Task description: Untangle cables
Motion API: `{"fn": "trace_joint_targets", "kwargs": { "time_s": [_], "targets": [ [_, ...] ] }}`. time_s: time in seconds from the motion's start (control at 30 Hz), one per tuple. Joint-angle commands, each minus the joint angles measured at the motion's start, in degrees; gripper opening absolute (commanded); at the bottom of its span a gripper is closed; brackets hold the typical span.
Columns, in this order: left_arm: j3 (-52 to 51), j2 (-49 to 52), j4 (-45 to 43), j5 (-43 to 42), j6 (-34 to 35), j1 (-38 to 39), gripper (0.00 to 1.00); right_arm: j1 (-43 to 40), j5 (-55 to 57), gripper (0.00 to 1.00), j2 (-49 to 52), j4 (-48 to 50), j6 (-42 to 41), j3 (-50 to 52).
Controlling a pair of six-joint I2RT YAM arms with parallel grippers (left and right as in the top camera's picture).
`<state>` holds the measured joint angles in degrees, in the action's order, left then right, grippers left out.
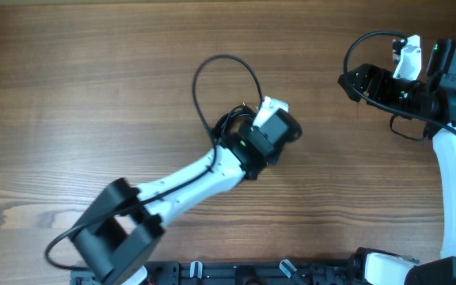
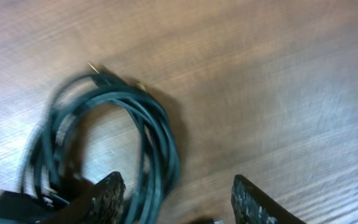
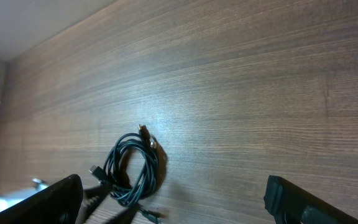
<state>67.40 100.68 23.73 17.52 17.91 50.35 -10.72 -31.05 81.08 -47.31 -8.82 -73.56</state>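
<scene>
One coil of cables (image 2: 154, 127) lies on the surface (image 2: 278, 74), lower left in our left wrist view, below the left fingers (image 2: 107, 196), half open around nothing. Our right fingers (image 3: 303, 205), wide and empty, sit well apart; the left arm is nearer.

Brown wood-grain table (image 1: 70, 95) fills view; soft light sheen.

Wooden table (image 1: 70, 95) bears coiled black cables (image 2: 166, 155).
</scene>
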Motion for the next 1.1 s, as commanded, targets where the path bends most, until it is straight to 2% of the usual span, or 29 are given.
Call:
{"fn": "trace_joint_targets", "kwargs": {
  "time_s": [0.0,0.07,0.17,0.3,0.53,0.7,0.83,0.93,1.0,1.07],
  "targets": [
    [4.5,-6.8,2.1,-10.1,0.3,-4.9,0.55,-0.2,-0.9,0.96,0.3,0.2,0.1,-1.0],
    [4.4,-6.9,5.5,-14.4,1.6,-7.2,0.51,-0.2,-0.9,0.96,0.3,0.1,0.3,-1.0],
    [4.4,-4.1,10.1,-14.5,7.1,-9.0,0.5,-0.2,-0.9,0.96,0.3,0.1,0.3,-1.0],
    [4.4,-0.4,10.2,-16.9,8.9,-8.9,0.5,-0.2,-0.9,0.96,0.3,-0.1,0.3,-1.0],
    [4.4,6.5,10.0,-18.0,-1.0,-8.9,0.51,-0.2,-0.9,0.96,0.3,-0.3,1.3,-1.0],
    [4.4,9.3,9.7,-17.6,-2.8,-9.1,0.52,-0.2,-0.9,0.96,0.3,-0.7,1.3,-1.0],
    [4.4,10.0,9.5,-12.7,-3.0,-9.1,0.51,-0.2,-0.9,0.96,0.3,-1.2,1.3,-1.0],
    [4.4,11.8,8.4,-13.7,-4.7,-8.9,0.45,-0.2,-0.9,0.96,0.3,-1.4,1.4,-1.0],
    [4.4,12.0,8.2,-13.7,-4.7,-9.0,0.35,-0.2,-0.9,0.96,0.3,-1.6,1.4,-1.0],
    [4.4,12.0,8.2,-13.6,-4.7,-9.0,0.34,-0.2,-0.9,0.96,0.3,-1.6,1.3,-1.0]
  ]
}}
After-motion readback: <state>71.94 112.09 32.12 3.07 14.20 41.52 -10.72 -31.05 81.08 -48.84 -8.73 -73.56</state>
